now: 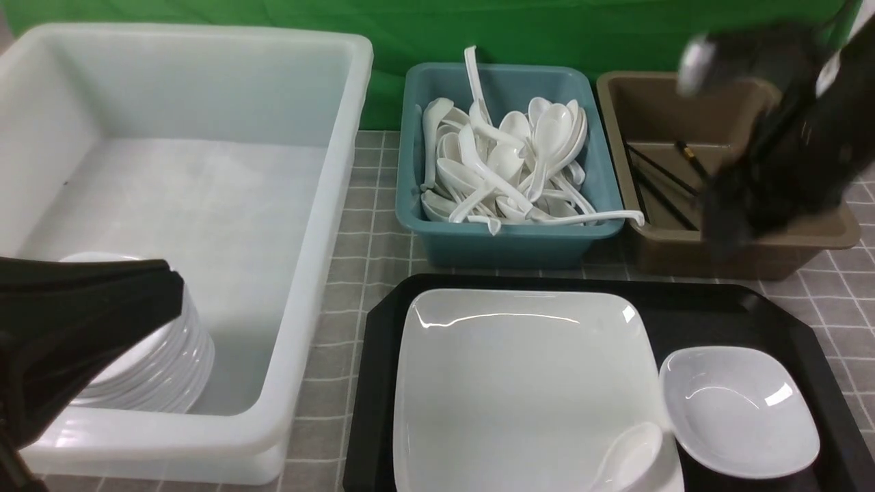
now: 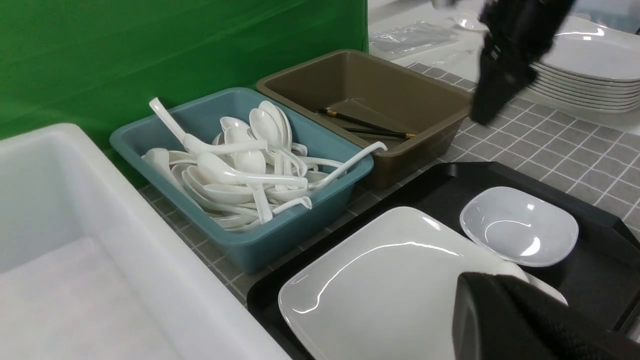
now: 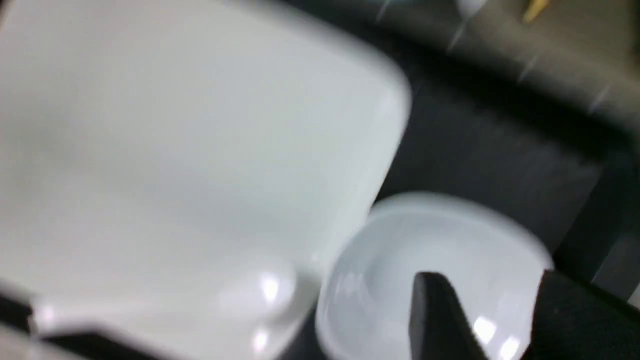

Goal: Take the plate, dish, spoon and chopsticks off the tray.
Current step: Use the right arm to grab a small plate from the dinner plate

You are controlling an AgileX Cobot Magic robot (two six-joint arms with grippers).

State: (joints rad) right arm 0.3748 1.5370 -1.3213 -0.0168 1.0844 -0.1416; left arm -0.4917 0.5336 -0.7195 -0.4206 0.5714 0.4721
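Across the lower half of the front view, the black tray sits on the grey-checked desk, cropped by the bottom edge. On it lie the large white plate, also cut off below, and the small dish, which is just beside the plate's right edge and seems to touch it. The spoon rests at the plate's lower right corner and runs off the bottom of the frame. Black chopsticks lie inside the brown tub at upper right, partly hidden behind the right tool, a dark smeared shape over that tub. The right wrist view, itself blurred, shows its fingers apart, gripping nothing, with the dish seen between them. At lower left the left tool has its jaws together and empty, and it hides part of a stack of small dishes in the white tub. At top centre, the teal tub holds a heap of white spoons.
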